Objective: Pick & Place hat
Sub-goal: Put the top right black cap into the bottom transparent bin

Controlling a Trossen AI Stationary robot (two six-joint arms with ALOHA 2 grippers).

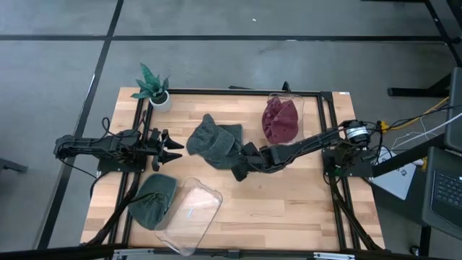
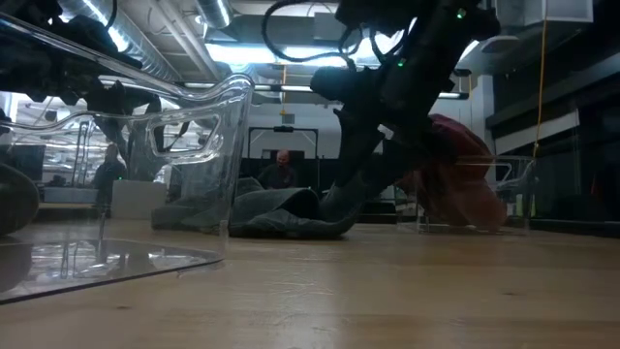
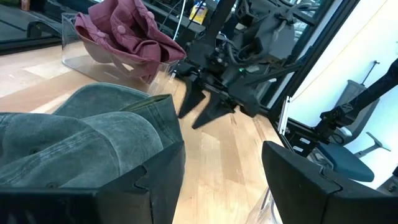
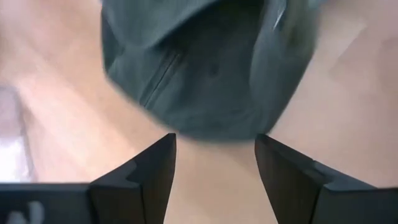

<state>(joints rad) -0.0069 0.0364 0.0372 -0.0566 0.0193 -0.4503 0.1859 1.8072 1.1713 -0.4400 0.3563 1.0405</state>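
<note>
Light fell evenly in the high view, the wooden desk (image 1: 289,195) bright with only soft, short shadows. In the low view, ceiling lamps (image 2: 232,53) glared across the upper frame and left the arms as dark silhouettes, the near desk surface out of focus. The right wrist view was blurred throughout; the left wrist view was sharper.

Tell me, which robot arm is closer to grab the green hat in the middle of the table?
The right one, probably. Its right pincer is open and sits right beside the green hat. The left pincer is open too, but waits a bit farther away.
</note>
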